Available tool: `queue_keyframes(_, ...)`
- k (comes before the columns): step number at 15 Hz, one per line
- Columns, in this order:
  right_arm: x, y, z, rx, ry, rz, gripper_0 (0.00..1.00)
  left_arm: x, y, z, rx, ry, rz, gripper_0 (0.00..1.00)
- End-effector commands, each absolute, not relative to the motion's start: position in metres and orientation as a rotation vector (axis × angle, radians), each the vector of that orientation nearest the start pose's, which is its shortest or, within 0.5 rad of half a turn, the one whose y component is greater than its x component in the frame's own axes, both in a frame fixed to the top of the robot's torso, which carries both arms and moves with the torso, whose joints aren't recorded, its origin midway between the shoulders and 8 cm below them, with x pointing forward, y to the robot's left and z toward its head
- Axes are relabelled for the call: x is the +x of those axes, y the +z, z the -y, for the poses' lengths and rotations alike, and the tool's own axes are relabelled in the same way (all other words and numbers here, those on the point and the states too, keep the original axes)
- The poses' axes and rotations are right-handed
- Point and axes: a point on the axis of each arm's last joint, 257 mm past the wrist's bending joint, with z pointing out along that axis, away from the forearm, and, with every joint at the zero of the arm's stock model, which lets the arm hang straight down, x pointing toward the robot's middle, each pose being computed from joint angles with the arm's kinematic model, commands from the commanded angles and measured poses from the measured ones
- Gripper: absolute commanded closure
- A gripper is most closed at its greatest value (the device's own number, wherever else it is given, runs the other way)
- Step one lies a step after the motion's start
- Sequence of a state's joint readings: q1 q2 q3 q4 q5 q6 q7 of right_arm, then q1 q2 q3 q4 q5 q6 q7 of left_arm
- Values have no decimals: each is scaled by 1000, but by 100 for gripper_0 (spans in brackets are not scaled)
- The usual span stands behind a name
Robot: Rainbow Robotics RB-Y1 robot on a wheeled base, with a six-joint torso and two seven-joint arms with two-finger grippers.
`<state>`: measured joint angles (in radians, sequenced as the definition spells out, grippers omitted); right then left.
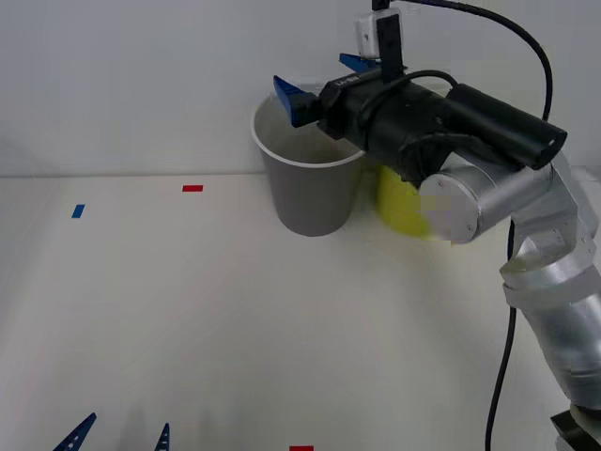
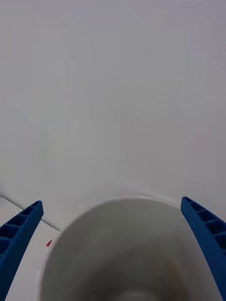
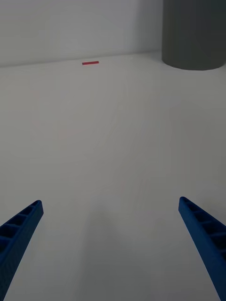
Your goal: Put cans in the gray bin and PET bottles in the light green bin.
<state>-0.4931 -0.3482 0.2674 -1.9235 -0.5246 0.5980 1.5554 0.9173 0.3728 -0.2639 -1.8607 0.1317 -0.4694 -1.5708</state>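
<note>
Right gripper: positioned directly above the mouth of the gray bin, at the far centre of the table. Its blue ribbed fingers are spread wide apart with nothing between them.
Right gripper, wrist view: both fingers stand at the two lower corners, one on each side of the bin's white rim. The camera looks down into the pale interior.
Can: not discernible inside the bin; the visible part of the interior is plain and pale, and the bottom cannot be made out.
Right arm: black forearm and silver elbow extend from the right side of the front view, up and across toward the gray bin.
Light green bin: stands just beside the gray bin, on the robot's right of it. The right arm covers most of it; a yellow-green section of its wall shows under the forearm.
Left gripper: low at the near edge of the table, on the robot's left, well apart from both bins. Its fingers are spread apart and hold nothing.
Left gripper, wrist view: bare white table lies between the fingers; the lower wall of the gray bin stands far off.
Table markers: red tape strip left of the gray bin, blue tape strip farther left, a second red strip at the near edge.
</note>
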Motion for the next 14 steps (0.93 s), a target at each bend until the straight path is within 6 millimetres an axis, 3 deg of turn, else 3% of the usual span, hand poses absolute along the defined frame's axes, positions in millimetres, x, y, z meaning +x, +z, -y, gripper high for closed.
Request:
queue_keyframes(1,504,-16,62,-446,447,-1435,0,233,-333,-257,119,-30,-1764,0)
queue_keyframes(6,458,-52,104,-346,437,-1471,0,233,-333,-257,119,-30,-1764,0)
queue_keyframes(14,423,-134,169,-58,416,-1599,0,233,-333,-257,119,-30,-1764,0)
